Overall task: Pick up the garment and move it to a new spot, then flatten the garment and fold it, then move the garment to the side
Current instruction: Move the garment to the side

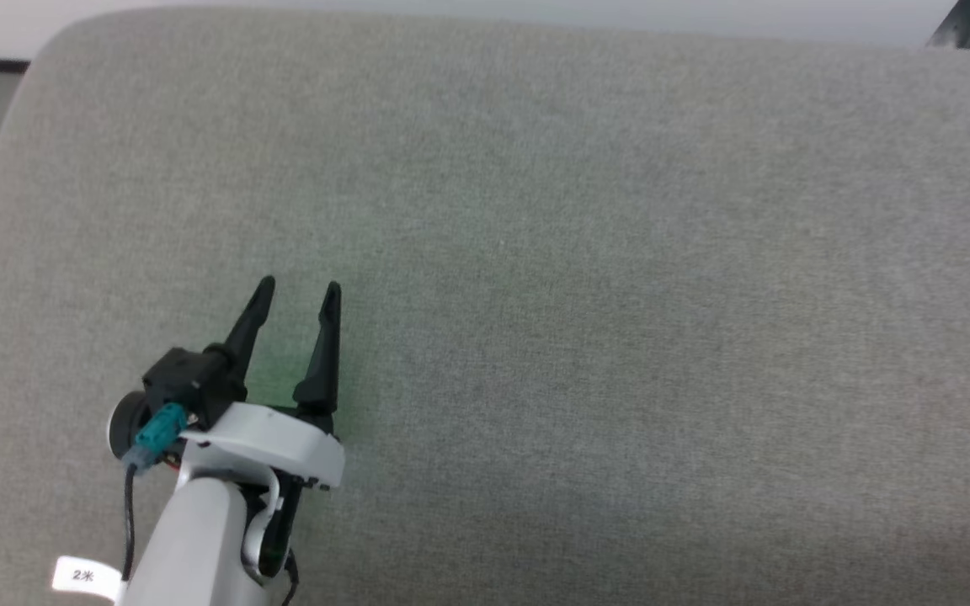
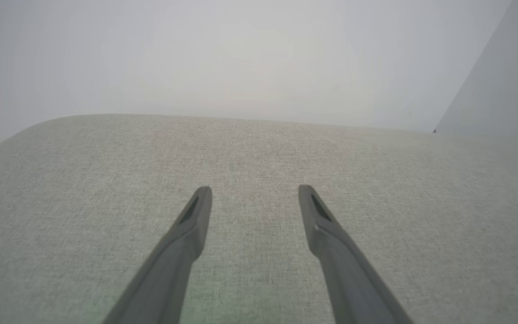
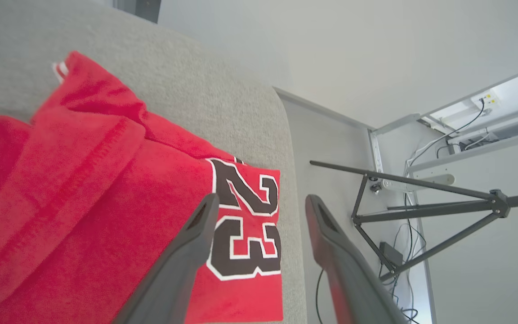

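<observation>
The garment [image 3: 106, 180] lay in loose folds at the grey cushion's [image 1: 620, 252] edge (its "23" showing). The right gripper [image 3: 261, 202] stood open above it, holding nothing; the left gripper [image 1: 299, 288] was open too. Any retreat needed to go straight, without snagging folds.

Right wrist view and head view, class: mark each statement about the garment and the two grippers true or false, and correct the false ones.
1. The right gripper is open and holds nothing. True.
2. The garment lies in the middle of the grey surface. False: it lies at the surface's edge, near a rounded corner.
3. The garment's number reads 32. False: it reads 23.
4. The left gripper is open above bare grey fabric. True.
5. A dark tripod shows beyond the surface's edge. True.
</observation>
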`<state>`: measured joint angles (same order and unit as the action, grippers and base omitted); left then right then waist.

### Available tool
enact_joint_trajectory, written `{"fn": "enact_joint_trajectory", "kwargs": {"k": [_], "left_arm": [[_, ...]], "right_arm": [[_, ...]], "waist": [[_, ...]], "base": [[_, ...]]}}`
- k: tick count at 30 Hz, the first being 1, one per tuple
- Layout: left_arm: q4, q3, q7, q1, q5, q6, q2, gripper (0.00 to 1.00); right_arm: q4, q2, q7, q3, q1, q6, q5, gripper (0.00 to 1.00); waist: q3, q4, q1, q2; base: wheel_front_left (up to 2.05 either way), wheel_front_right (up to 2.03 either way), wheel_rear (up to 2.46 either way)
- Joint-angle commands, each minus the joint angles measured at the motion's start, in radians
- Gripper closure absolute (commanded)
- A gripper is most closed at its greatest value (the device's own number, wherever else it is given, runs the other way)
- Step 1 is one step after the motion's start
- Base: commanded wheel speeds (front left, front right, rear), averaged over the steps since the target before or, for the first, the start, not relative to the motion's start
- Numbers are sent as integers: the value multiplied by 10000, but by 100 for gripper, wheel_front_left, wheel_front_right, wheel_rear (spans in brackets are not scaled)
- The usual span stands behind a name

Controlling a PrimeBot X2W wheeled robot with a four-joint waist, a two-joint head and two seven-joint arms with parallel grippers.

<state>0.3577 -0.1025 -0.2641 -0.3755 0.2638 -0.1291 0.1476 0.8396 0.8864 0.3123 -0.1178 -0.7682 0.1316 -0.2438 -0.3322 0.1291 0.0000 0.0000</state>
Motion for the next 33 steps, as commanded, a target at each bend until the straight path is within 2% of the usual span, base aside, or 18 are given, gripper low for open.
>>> {"fn": "enact_joint_trajectory", "kwargs": {"k": [1,5,12,20,26,33], "left_arm": [[21,56,8,170,2,-21,64,0],[73,275,8,446,81,-21,145,0],[87,627,8,1060,230,-21,234,0],[146,919,8,1592,110,-21,272,0],[183,961,8,1915,-73,-21,368,0],[-143,1021,8,2268,-234,-22,410,0]], "right_arm": [[-153,-219,-280,-16,-3,-16,41,0],[-472,-904,-1204,6,324,-16,-257,0],[-1207,-2476,-3059,118,1299,-14,-249,0],[-1955,-3711,-4806,-30,2847,-14,-123,0],[-2400,-4506,-5456,-21,3830,-14,-43,0],[-2827,-5253,-5686,148,4712,-14,277,0]], "waist": [[390,-205,0,0],[902,-425,0,0],[1928,-736,0,0],[2842,-814,0,0],[3333,-796,0,0],[3563,-818,0,0]], "base": [[0,0,0],[0,0,0],[0,0,0],[0,0,0],[0,0,0],[0,0,0]]}}
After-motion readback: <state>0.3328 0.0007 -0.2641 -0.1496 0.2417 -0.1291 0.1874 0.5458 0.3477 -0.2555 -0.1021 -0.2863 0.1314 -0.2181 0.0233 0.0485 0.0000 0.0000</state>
